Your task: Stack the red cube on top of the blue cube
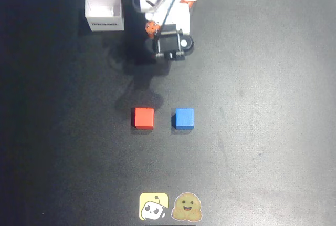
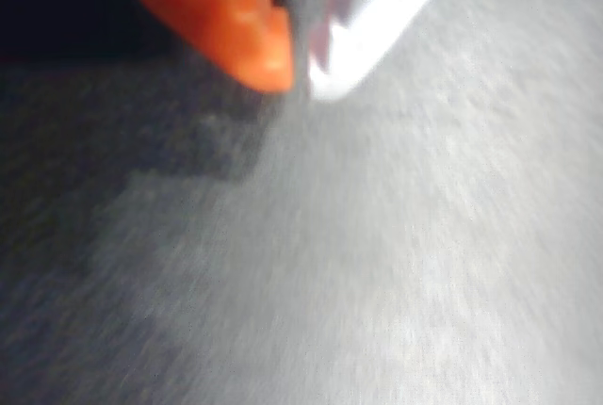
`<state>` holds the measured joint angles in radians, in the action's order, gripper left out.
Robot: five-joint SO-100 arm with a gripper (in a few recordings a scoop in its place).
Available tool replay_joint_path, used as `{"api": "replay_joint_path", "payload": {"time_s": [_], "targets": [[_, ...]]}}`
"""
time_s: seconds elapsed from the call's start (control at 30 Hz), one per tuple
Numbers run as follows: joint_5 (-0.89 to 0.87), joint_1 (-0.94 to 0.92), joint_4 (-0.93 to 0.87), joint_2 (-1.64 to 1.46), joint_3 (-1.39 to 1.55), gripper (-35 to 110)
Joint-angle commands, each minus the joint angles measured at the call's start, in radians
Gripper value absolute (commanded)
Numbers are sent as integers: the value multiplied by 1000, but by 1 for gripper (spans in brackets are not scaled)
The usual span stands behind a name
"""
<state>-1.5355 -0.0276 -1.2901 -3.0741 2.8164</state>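
Cubes sit side by side, red cube (image 1: pixel 143 117) left of blue cube (image 1: pixel 184 118), far from the gripper (image 2: pixel 300 71), its fingers pressed together.

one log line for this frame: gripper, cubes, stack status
gripper: shut, empty | red cube: on table, left of blue in overhead view | blue cube: on table, apart from red | stack: not started

Your overhead camera looked straight down on the whole dark table (image 1: pixel 262 131) from well above; your wrist camera sat close behind the gripper (image 2: pixel 300 73) — both shared that tabletop.
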Motion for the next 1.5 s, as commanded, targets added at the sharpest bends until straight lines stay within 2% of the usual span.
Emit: {"api": "replay_joint_path", "payload": {"time_s": [0.0,0.13,0.37,0.63,0.77,0.87,1.0,1.47], "targets": [[-6,-32,15,357,-278,0],[-8,-71,-6,698,-560,0],[-21,-101,84,1097,-764,0],[-18,-127,92,1379,-969,1],[-18,-133,94,1428,-1009,3],[-18,-138,94,1436,-1022,15],[-20,-138,101,1450,-1035,18],[-26,-120,213,1555,-1039,22]]}}
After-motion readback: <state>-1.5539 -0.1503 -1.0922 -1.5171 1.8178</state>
